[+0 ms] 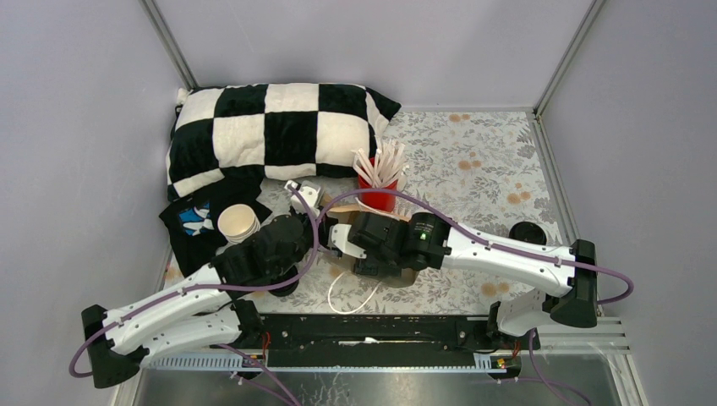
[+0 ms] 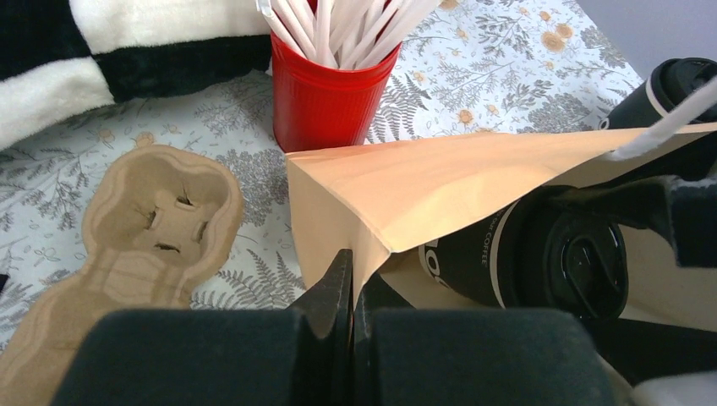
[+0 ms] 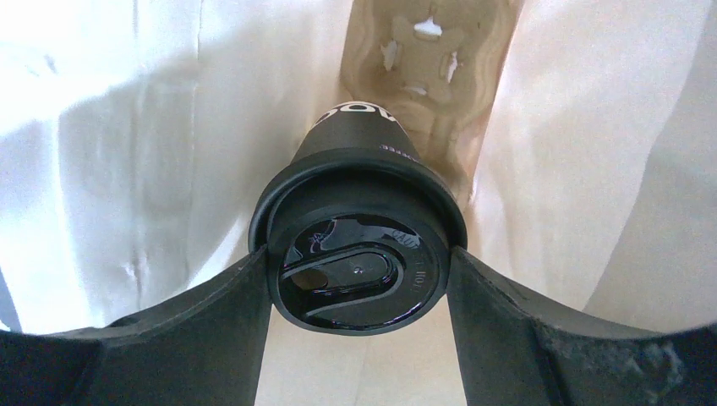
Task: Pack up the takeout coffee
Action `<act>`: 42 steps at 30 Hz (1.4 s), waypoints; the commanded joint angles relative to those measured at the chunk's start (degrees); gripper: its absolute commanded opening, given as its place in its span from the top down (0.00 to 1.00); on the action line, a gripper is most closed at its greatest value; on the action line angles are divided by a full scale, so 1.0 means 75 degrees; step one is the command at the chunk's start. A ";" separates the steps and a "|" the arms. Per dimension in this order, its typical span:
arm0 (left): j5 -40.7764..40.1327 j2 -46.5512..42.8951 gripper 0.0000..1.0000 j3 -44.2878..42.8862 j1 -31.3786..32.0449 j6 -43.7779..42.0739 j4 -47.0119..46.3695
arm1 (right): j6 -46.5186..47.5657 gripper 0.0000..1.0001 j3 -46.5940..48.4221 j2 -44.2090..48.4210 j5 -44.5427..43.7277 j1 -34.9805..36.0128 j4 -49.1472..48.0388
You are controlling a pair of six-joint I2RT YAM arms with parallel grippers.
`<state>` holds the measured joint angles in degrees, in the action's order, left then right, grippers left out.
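One takeout coffee cup (image 3: 359,245), dark-sided with a black lid, is held tilted inside the brown paper bag (image 2: 440,182). My right gripper (image 3: 359,258) reaches into the bag, its two fingers pressed against opposite sides of the lid rim. My left gripper (image 2: 351,275) is shut on the bag's left edge and holds the mouth up. The same cup (image 2: 541,258) shows in the left wrist view under the raised flap. A second lidded coffee cup (image 1: 528,233) stands on the table to the right, apart from both grippers.
A cardboard cup carrier (image 2: 144,228) lies left of the bag. A red cup of white straws (image 1: 376,190) stands just behind it. A stack of lidless cups (image 1: 239,224) sits on dark cloth at the left, with a checkered pillow (image 1: 270,131) at the back.
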<state>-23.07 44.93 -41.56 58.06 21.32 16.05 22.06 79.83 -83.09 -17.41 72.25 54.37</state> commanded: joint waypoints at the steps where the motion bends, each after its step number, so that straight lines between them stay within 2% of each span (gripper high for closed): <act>1: -0.0373 0.0341 1.00 0.0164 -0.0003 -0.0517 -0.0893 | -0.0071 0.70 -0.0224 0.0131 -0.0428 -0.0009 -0.0627; 6: -0.0261 0.0652 1.00 -0.0026 0.0003 -0.0741 -0.0836 | 0.0161 0.70 0.0031 0.0368 -0.0952 -0.0104 -0.0076; 13: -0.0234 0.0487 1.00 -0.0098 -0.0004 -0.0660 -0.0365 | 0.0141 0.69 0.0325 0.0634 -0.1126 -0.0129 0.1036; 16: -0.0223 0.0324 1.00 -0.0034 0.0001 -0.0605 -0.0260 | 0.0325 0.69 -0.0074 0.0894 -0.1191 -0.0141 0.0896; 33: 0.0232 0.0264 1.00 -0.0365 -0.0004 -0.0742 -0.0075 | 0.0597 0.71 -0.1159 0.0700 -0.1689 -0.0543 -0.0295; 42: 0.0844 0.0356 1.00 -0.0652 -0.0004 -0.0827 0.0204 | 0.0804 0.71 -0.1560 0.0895 -0.0854 -0.1108 -0.1011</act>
<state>-19.70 47.55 -43.09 58.06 16.01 16.32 26.59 69.08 -77.89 -25.87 66.39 49.12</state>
